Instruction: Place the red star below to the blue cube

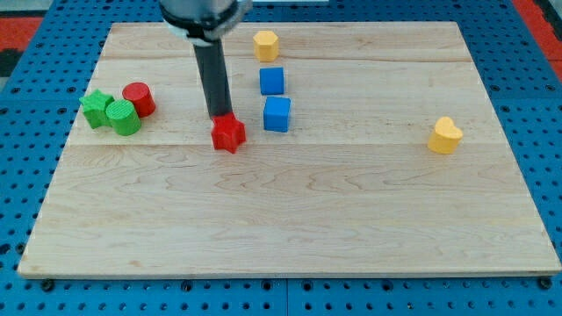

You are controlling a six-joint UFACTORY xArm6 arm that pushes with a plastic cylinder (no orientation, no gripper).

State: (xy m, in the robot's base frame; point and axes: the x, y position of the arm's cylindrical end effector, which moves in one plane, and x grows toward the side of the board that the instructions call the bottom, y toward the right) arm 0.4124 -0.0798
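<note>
The red star (228, 133) lies on the wooden board, left of centre. A blue cube (277, 114) sits just to its right and slightly higher in the view. A second blue cube (271, 81) sits above that one. My tip (219, 116) touches the red star's upper left edge; the dark rod rises from there to the view's top.
A yellow hexagonal block (265, 44) is near the top centre. A red cylinder (139, 99), a green cylinder (124, 118) and a green star (96, 108) cluster at the left. A yellow heart-shaped block (445, 135) is at the right. The board (290, 219) lies on a blue pegboard.
</note>
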